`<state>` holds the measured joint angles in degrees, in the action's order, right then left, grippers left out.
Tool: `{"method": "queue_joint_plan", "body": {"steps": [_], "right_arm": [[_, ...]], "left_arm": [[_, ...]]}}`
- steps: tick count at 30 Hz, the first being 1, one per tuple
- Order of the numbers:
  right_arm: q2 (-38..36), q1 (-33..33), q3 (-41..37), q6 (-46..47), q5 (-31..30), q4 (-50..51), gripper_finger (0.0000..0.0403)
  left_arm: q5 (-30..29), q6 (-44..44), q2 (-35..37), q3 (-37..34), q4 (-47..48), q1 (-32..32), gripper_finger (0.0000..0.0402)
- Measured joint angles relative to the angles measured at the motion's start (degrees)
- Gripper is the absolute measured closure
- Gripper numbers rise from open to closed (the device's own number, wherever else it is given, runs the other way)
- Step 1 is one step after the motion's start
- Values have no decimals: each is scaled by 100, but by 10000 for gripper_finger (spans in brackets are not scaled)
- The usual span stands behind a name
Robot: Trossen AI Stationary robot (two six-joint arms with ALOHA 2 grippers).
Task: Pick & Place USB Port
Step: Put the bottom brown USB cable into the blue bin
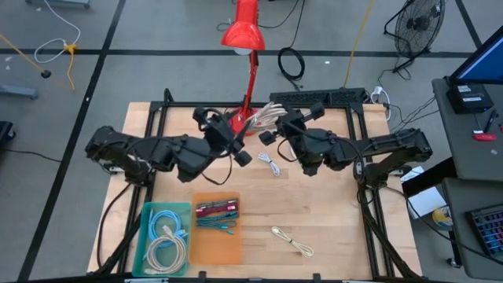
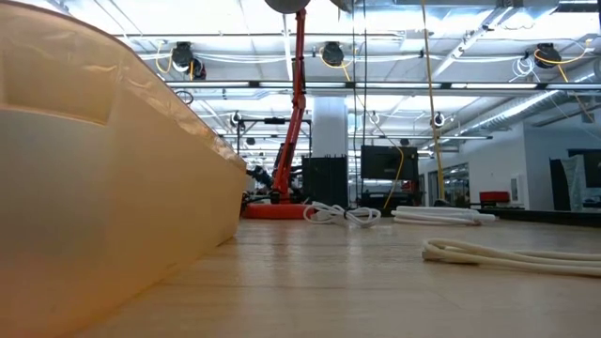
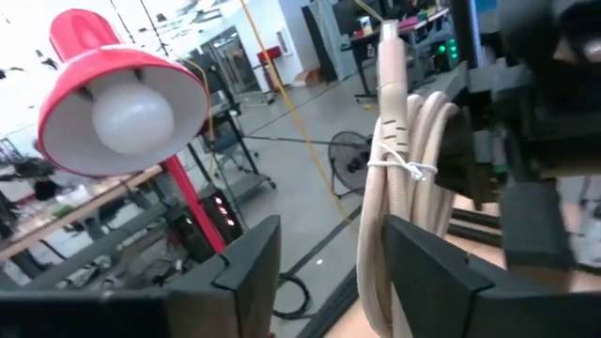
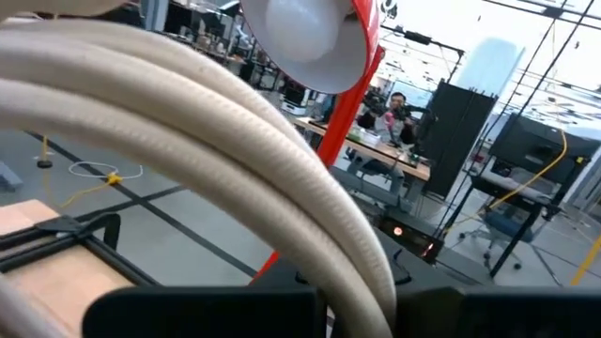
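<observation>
We see the beige cable bundle (image 1: 266,115) held up above the back middle of the table (image 1: 330,212), just beside the red lamp (image 1: 245,31), between the two grippers. Its long axis runs roughly from the left gripper (image 1: 236,124) toward the right gripper (image 1: 277,130), loops fanning toward the table's far edge. In the left wrist view the bundle (image 3: 399,188) stands nearly upright, tied by a thin wire, between that gripper's spread fingers (image 3: 246,268). The right gripper is pressed together on the bundle (image 4: 216,160), which fills its view. Both arms reach inward, elbows out. Nearer us lie a white cable (image 1: 269,163), another cable (image 1: 292,241), an orange bin (image 1: 217,236) and a teal bin (image 1: 167,236).
</observation>
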<state>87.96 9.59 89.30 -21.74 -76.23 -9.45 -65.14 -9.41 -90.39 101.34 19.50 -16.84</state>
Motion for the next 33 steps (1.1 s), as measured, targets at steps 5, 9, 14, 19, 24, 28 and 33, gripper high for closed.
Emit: {"method": "queue_joint_plan", "body": {"steps": [5, 9, 14, 19, 24, 28, 33], "right_arm": [[4, -33, 0, 20, -36, -2, 397], [4, -92, 0, 53, -22, -4, 398], [4, 12, 0, 329, 165, -239, 398], [4, 157, 0, 305, 302, -536, 398], [4, 257, 0, 256, 27, -483, 398], [4, 361, -2, 271, -29, -493, 397], [4, 498, -2, 216, 90, -488, 397]], "left_arm": [[209, 555, -2, -7, 62, -166, 186], [343, 785, 2, -7, 51, -244, 181], [105, 839, 0, -7, 385, -182, 181], [251, 1337, -43, -7, 946, 83, 181], [372, 1576, -154, -4, 1225, 236, 181], [348, 1525, -138, -7, 1188, 233, 195], [259, 902, -110, -5, 1088, 198, 239]]}}
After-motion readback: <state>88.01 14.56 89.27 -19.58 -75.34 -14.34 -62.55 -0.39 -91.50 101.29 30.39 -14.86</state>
